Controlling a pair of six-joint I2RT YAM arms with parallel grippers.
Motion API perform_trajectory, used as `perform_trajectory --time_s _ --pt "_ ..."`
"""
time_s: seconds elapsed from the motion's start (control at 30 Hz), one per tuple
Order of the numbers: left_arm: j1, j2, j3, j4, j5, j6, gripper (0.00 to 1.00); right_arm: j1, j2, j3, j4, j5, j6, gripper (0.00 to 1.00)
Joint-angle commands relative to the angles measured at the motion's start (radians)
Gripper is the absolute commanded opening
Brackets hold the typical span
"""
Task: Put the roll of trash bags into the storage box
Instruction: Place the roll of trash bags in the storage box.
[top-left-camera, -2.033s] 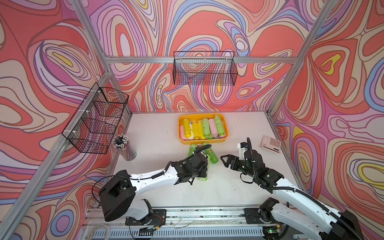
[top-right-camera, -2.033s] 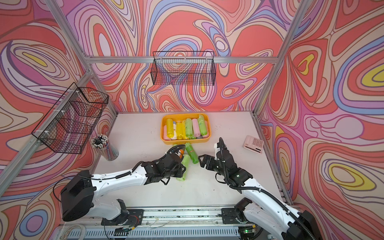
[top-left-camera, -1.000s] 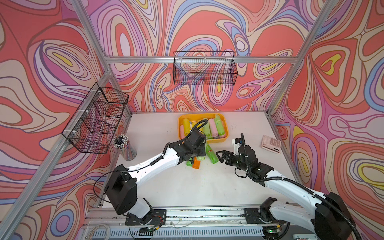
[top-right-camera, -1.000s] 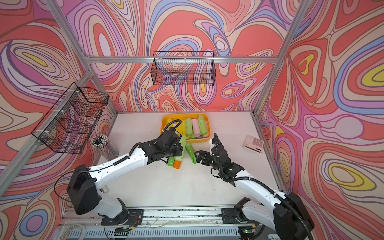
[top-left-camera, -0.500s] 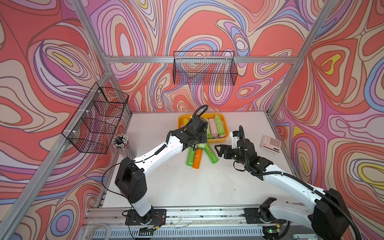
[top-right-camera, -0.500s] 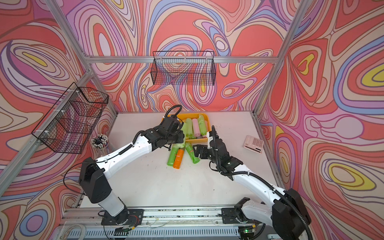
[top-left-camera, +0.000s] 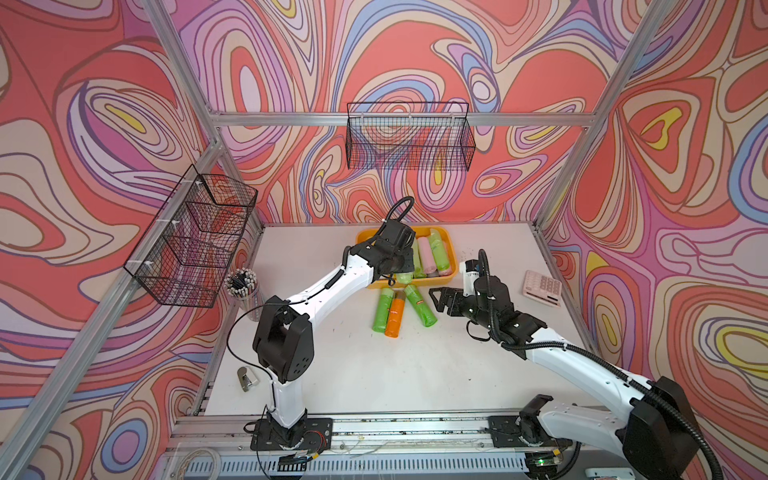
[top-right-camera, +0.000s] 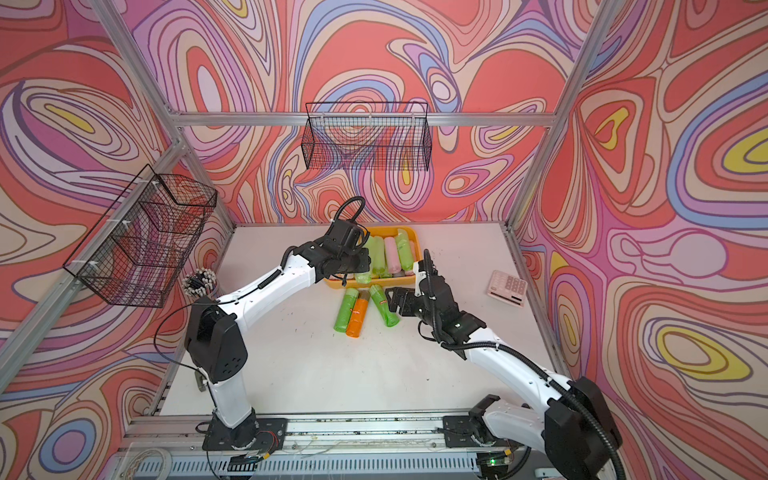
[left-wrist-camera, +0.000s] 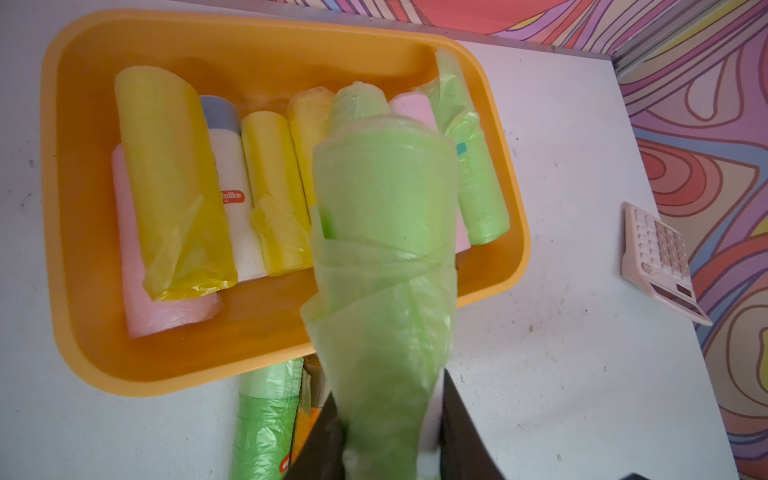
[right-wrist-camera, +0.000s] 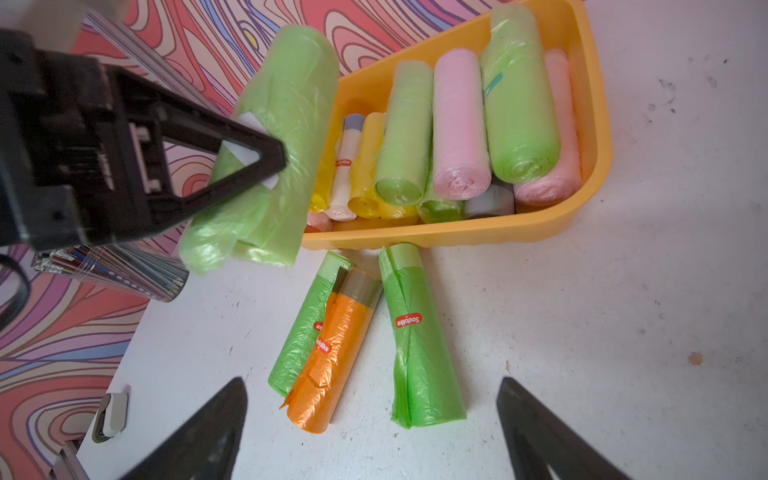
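Note:
My left gripper (left-wrist-camera: 386, 415) is shut on a light green roll of trash bags (left-wrist-camera: 382, 249), which hangs tilted over the near edge of the orange-yellow storage box (left-wrist-camera: 75, 208). Both top views show this at the back of the table, with the left gripper (top-left-camera: 401, 270) over the storage box (top-right-camera: 417, 249). Several yellow, pink, white and green rolls lie in the box. Just in front of it on the table lie a green roll (right-wrist-camera: 307, 328), an orange roll (right-wrist-camera: 332, 353) and another green roll (right-wrist-camera: 419, 345). My right gripper (right-wrist-camera: 372, 386) stands open and empty, just short of them.
A pink calculator (top-left-camera: 542, 287) lies at the right edge of the table. A cup of pencils (top-left-camera: 243, 286) stands at the left, and a small metal clip (top-left-camera: 247, 379) lies near the front left. Black wire baskets (top-left-camera: 409, 137) (top-left-camera: 195, 237) hang on the walls.
My left arm has carried the green roll from the front middle of the table back and up to the box. The right gripper has moved in toward the three loose rolls, still open.

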Motion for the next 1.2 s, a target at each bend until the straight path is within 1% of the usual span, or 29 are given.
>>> perform_trajectory --time_s 0.0,0.2,0.3,0.57,0.7,0.87,0.97,1.17 --pt "0.024 0.029 0.059 0.010 0.017 0.017 0.00 -0.002 0.012 0.030 0.017 -0.003 0.007 0.96" --pt "0.062 0.092 0.103 0.020 0.027 0.009 0.00 0.000 0.041 0.044 0.012 0.002 -0.001 0.96" --pt "0.083 0.129 0.130 0.032 0.051 0.005 0.02 -0.001 0.052 0.048 0.015 0.002 -0.001 0.96" --pt "0.119 0.232 0.218 0.038 0.038 0.004 0.02 -0.001 0.074 0.061 0.017 0.002 -0.013 0.96" --pt "0.127 0.277 0.250 0.059 0.056 0.004 0.02 -0.002 0.084 0.063 0.019 -0.002 -0.013 0.96" --pt "0.128 0.326 0.292 0.055 0.052 0.005 0.02 -0.001 0.088 0.060 0.019 0.007 -0.015 0.96" --pt "0.128 0.354 0.311 0.059 0.074 -0.002 0.03 -0.002 0.089 0.061 0.019 0.012 -0.021 0.96" --pt "0.128 0.397 0.355 0.044 0.068 -0.009 0.04 -0.001 0.096 0.062 0.010 0.021 -0.027 0.96"
